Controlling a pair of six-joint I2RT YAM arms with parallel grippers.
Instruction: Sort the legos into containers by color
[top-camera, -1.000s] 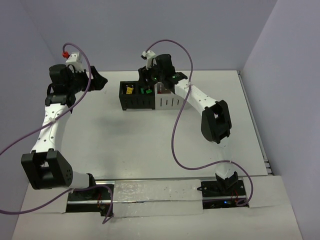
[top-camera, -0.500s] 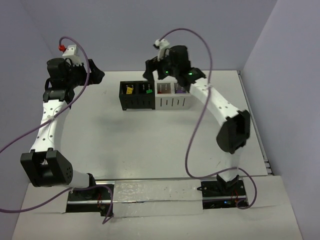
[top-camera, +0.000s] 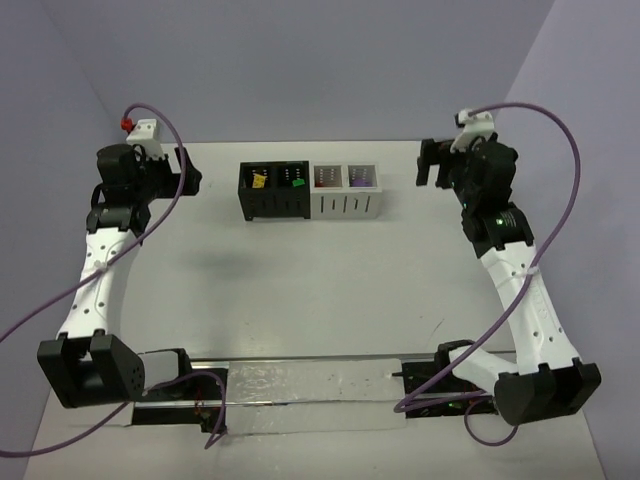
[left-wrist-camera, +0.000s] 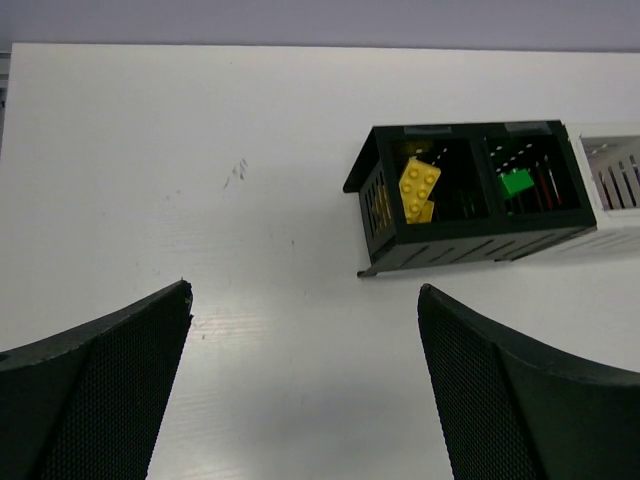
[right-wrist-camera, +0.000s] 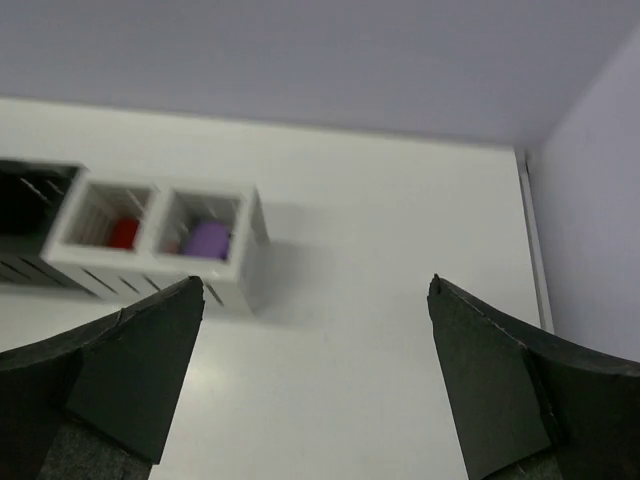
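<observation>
Right gripper (top-camera: 432, 163): a second ago it hangs over the middle of the containers (top-camera: 345, 207). Now it is swung off to the right, so the row lies ahead of it and to its left, well apart.
Right grasp: jaws spread wide in the wrist view, with nothing between them.
Left gripper (left-wrist-camera: 305, 292): almost where it was a second ago. It is also wide open and empty, and the row sits ahead of it and to its right.
Legos: yellow (left-wrist-camera: 418, 185) is in the black bin nearest the left gripper, with green (left-wrist-camera: 516, 182) in the black bin beside it. Red (right-wrist-camera: 124, 232) is in the first white bin, and purple (right-wrist-camera: 209, 239) is in the white end bin nearest the right gripper.
Outside the bins: I see no brick on the table (top-camera: 300, 290) in any view.
Meaning: each colour has its own bin and both arms are drawn back, so the sorting looks finished.
</observation>
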